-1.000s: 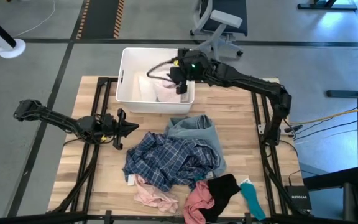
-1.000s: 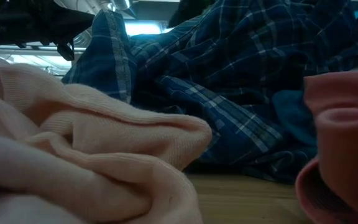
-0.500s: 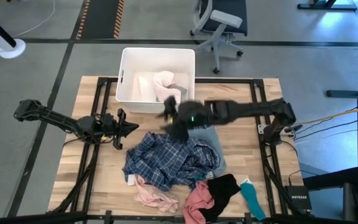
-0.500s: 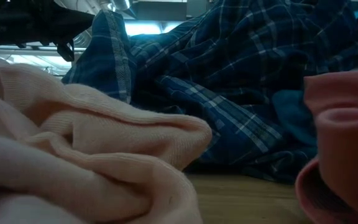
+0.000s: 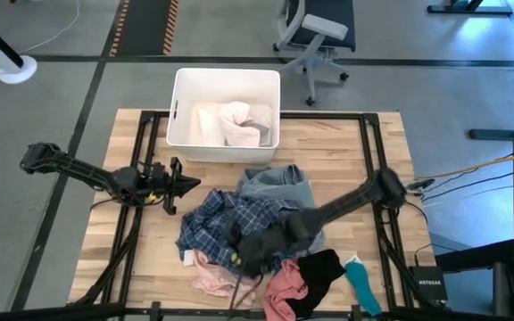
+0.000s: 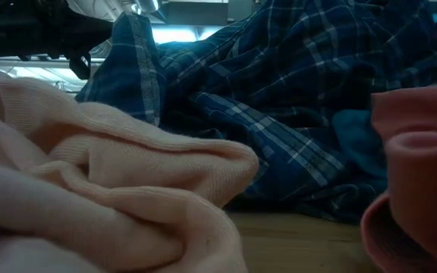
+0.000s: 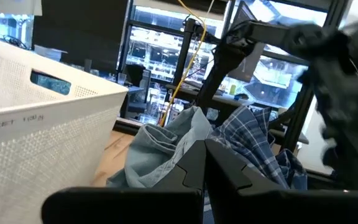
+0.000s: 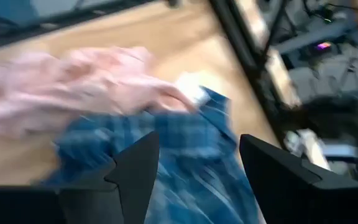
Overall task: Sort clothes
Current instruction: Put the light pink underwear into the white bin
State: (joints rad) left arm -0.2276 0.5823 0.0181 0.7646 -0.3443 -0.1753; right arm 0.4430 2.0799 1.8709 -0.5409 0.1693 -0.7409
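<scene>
Wooden table [image 5: 141, 259]; my right gripper [image 5: 239, 254], fingers apart and empty, hovers over the navy-white plaid shirt [image 5: 239, 223]: next, descend and pinch.

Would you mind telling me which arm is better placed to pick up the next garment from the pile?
The right: its open end effector hovers over the plaid shirt, while the left end effector waits beside the pile.

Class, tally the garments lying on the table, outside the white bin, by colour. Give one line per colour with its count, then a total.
Navy-white plaid: 1, the plaid shirt
Light blue denim: 1, the denim piece
Pink: 2, the pale pink garment and the darker pink garment
Black: 1, the black item
Teal: 2, the teal item and the teal piece partly under the plaid shirt
Total: 7
</scene>
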